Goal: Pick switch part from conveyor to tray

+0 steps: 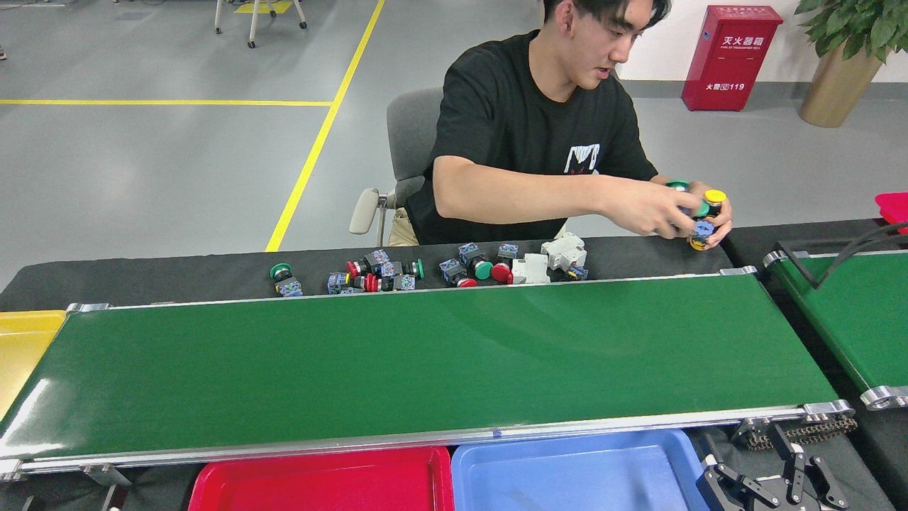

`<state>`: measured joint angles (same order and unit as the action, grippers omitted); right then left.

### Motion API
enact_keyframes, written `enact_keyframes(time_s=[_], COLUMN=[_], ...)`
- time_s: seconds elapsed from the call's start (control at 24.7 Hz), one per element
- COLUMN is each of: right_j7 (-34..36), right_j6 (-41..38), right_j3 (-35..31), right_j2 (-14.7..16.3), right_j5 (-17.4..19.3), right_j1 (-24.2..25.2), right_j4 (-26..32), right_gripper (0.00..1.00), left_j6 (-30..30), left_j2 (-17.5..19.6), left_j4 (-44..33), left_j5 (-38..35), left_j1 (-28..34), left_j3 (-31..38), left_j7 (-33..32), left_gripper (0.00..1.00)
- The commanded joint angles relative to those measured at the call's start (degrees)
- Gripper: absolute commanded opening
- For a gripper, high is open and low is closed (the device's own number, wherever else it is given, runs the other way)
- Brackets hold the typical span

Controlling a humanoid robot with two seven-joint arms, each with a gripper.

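The conveyor [425, 355] is the long dark-green belt with silver rails across the middle of the view; no switch part lies on it. Several switch parts [383, 273] with red, green and blue pieces lie on the black table just beyond its far rail. More of them [702, 213] are held in the hands of a person seated behind the table, above the belt's far right corner. Below the near rail sit a red tray [319, 482] and a blue tray [567, 475]. My right gripper [770, 472] shows at the bottom right, open and holding nothing. The tips of my left gripper just show at the bottom left edge.
A yellow tray [21, 341] sits at the belt's left end. A smaller green belt [851, 319] crossed by a black cable stands to the right, with a red bin [895, 206] behind it. White switch housings [557, 259] lie among the parts.
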<state>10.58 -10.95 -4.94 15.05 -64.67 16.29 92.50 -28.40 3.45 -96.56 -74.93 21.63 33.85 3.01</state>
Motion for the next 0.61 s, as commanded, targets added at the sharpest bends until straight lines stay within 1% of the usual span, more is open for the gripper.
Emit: enact_keyframes(time_s=[0.0, 0.08, 0.57], right_j7=[0.84, 0.84, 0.58], right_j6=[-0.47, -0.47, -0.39], right_j3=[-0.33, -0.33, -0.33], right_j2=[0.50, 0.68, 0.42], right_j5=[1.03, 2.53, 2.18], right_j1=[-0.56, -0.56, -0.12], right_j4=[0.04, 0.04, 0.48], right_gripper=[1.00, 1.00, 1.00], left_j6=[0.10, 0.10, -0.08], left_j2=[0.77, 0.86, 1.12], left_j4=[-0.47, -0.21, 0.14], left_j5=[0.23, 0.14, 0.40], left_j1=[-0.28, -0.28, -0.72], left_j3=[0.34, 0.34, 1.66], left_j7=[0.24, 0.33, 0.33], left_gripper=[1.00, 1.00, 1.00])
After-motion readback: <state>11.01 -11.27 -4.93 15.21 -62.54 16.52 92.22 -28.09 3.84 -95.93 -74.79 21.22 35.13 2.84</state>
